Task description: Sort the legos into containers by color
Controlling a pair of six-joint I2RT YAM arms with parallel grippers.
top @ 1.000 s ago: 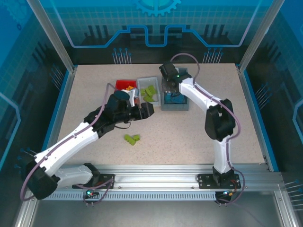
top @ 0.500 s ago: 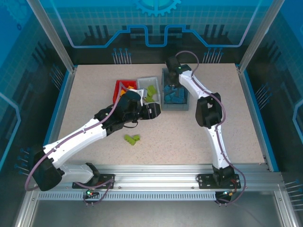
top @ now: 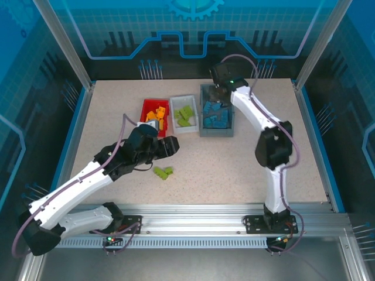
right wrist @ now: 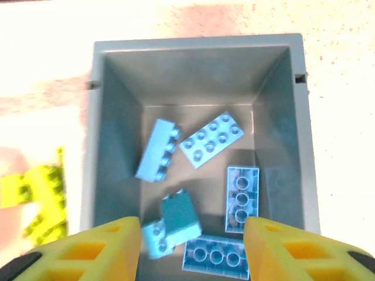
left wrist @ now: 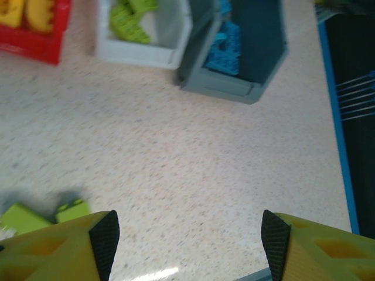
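Note:
Two lime green legos (top: 163, 172) lie loose on the table; in the left wrist view these green legos (left wrist: 26, 218) sit at the lower left. My left gripper (top: 171, 146) hovers high above and behind them, open and empty (left wrist: 187, 234). The red container (top: 145, 114) holds orange legos (top: 155, 112), the white container (top: 186, 129) green ones (top: 184, 114), and the grey container (top: 217, 133) several blue legos (right wrist: 211, 139). My right gripper (right wrist: 192, 240) hangs open over the grey container (right wrist: 199, 44), with one blurred blue lego (right wrist: 176, 225) lying below it.
The three containers stand side by side at the back centre of the table. A blue raised rim (top: 310, 134) borders the table on the right. Bare tabletop (left wrist: 193, 152) lies between the loose green legos and the containers.
My right gripper has opened over the grey container and a blue lego has dropped in. My left arm has pulled back from the white container toward the loose green legos.

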